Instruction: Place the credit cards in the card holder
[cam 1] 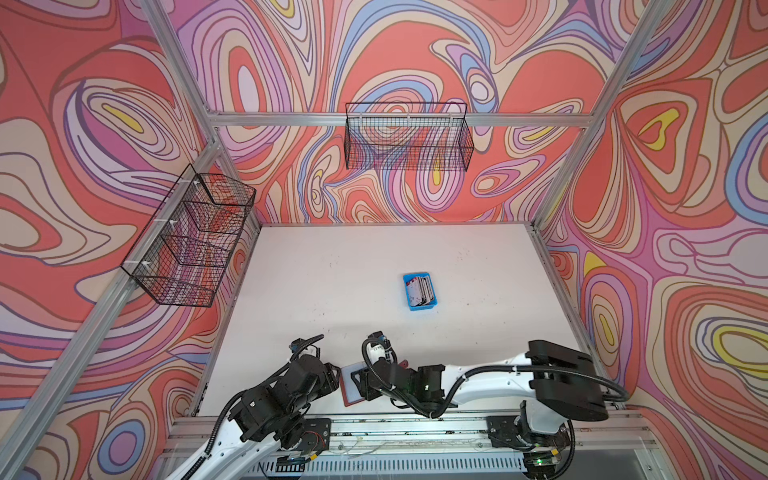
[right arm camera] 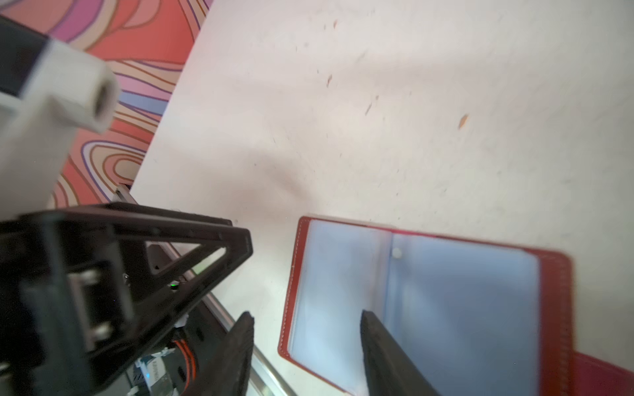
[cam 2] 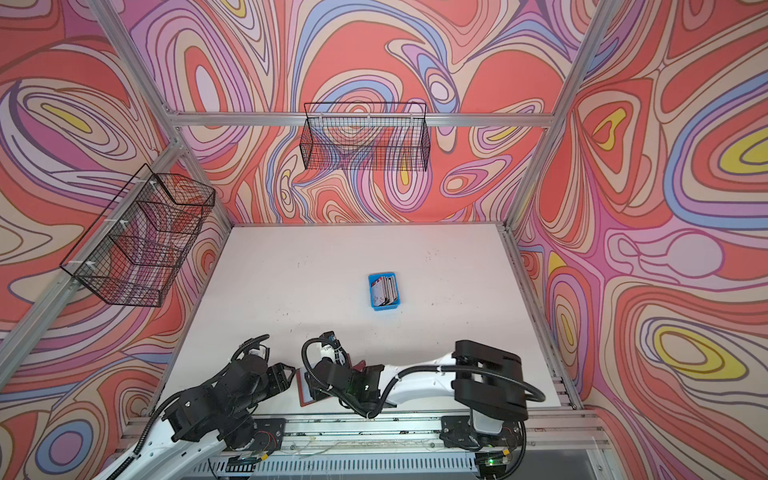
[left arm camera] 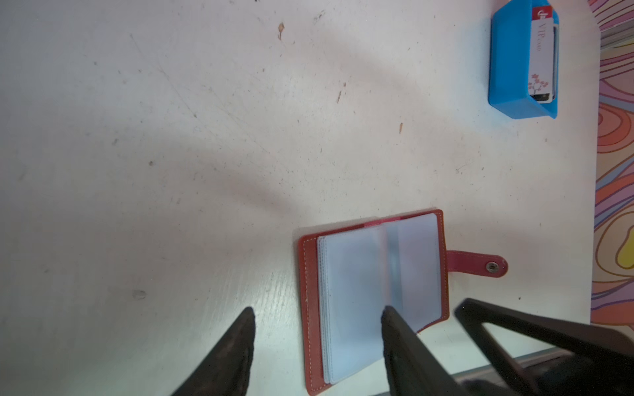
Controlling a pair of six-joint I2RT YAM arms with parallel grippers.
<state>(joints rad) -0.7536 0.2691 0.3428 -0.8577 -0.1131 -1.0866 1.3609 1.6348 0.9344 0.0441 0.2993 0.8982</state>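
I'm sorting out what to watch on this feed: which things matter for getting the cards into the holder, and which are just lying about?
Job in hand:
- credit cards, standing in the blue tray
- card holder, lying open
- left gripper and right gripper, both open at it

Lying about:
- wire basket on the back wall
- wire basket on the left wall

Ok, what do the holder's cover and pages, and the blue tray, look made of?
The cover looks like red leather or imitation, matte, with pale stitching along its edge. The pages look like thin soft plastic, clear to frosted, slightly shiny, stacked in layers. The tray looks like rigid blue plastic, smooth and matte; moulded or printed, I cannot tell.
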